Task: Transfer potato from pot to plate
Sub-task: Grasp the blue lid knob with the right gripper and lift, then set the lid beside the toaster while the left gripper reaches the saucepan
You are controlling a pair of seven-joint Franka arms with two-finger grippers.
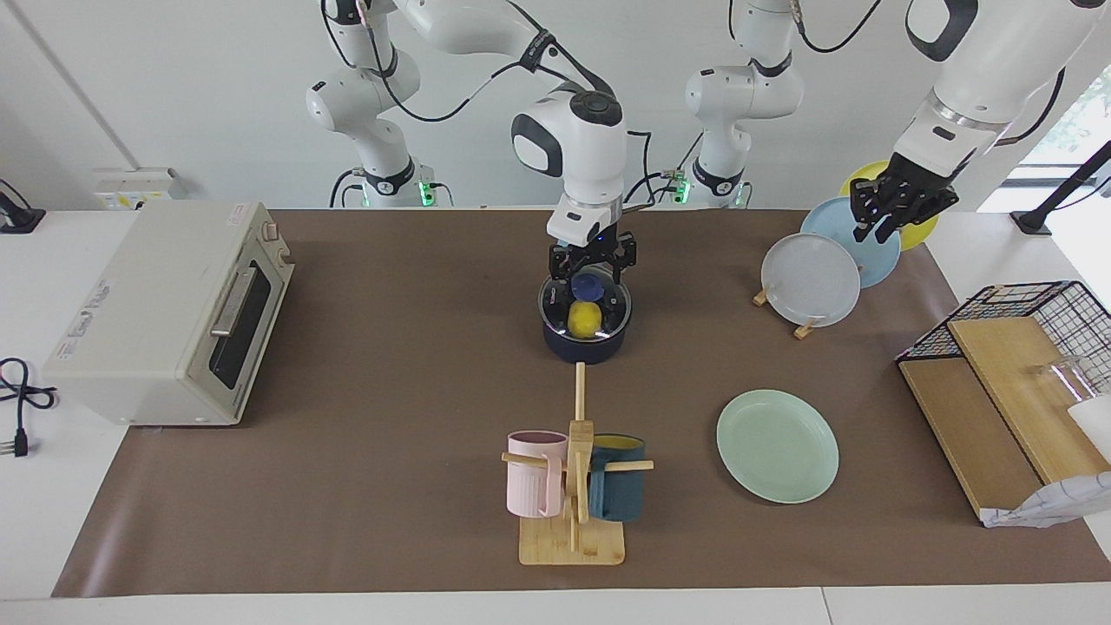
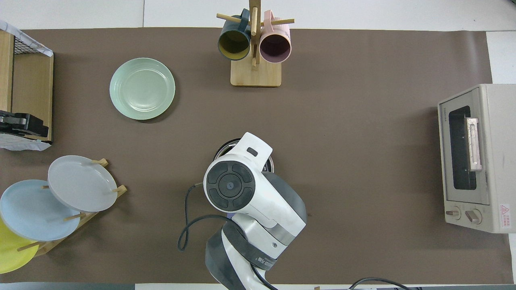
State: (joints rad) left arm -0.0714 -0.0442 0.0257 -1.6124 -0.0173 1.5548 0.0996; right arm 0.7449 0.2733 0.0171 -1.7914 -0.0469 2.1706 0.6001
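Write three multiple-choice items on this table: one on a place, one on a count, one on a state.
1. Where is the potato?
A. On the mint-green plate
B. Inside the toaster oven
C. In the pot, under the glass lid

2. How many mugs hang on the wooden stand?
A. One
B. Two
C. Four

3. What is the left gripper doing?
A. Shut, over the plate rack
B. Open, over the pot
C. Holding a mug

Answers:
1 C: its yellow shows through the lid sitting on the pot.
2 B: a pink mug and a teal mug, one on each side.
3 A: its fingertips meet above the racked plates.
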